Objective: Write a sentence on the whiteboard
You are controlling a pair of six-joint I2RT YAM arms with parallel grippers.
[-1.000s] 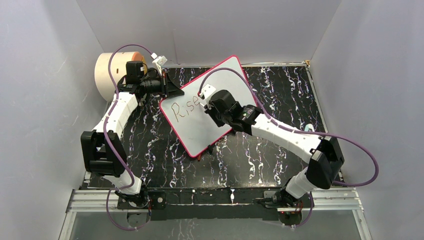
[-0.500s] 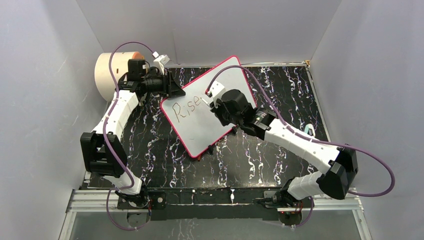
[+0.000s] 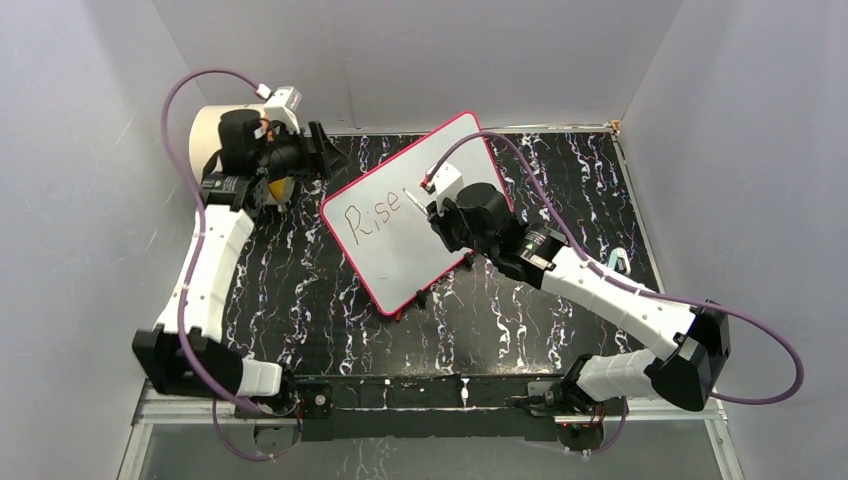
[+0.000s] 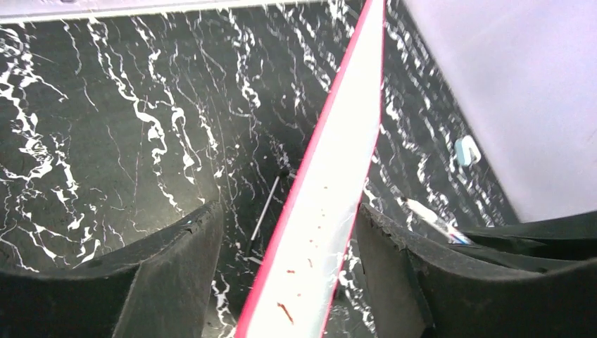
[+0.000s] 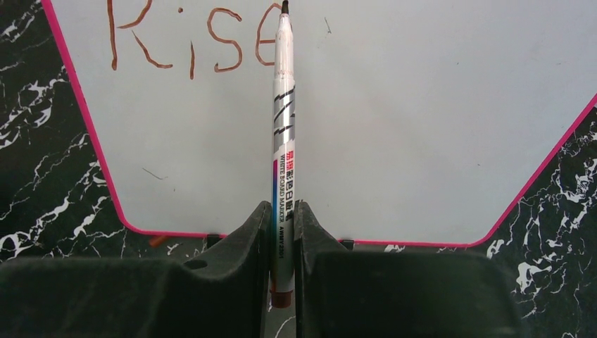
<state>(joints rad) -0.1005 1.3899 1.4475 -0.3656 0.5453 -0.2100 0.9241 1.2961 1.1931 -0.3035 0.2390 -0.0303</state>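
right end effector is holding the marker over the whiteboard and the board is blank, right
Not blank: the right wrist view shows "Rise" written on the whiteboard. The right end effector does hold the marker over it, tip by the final e.

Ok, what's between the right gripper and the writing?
Only the marker, clamped in the right gripper, its tip up by the last letter of the sentence; the whiteboard under it is bare white. The right wrist view shows it.
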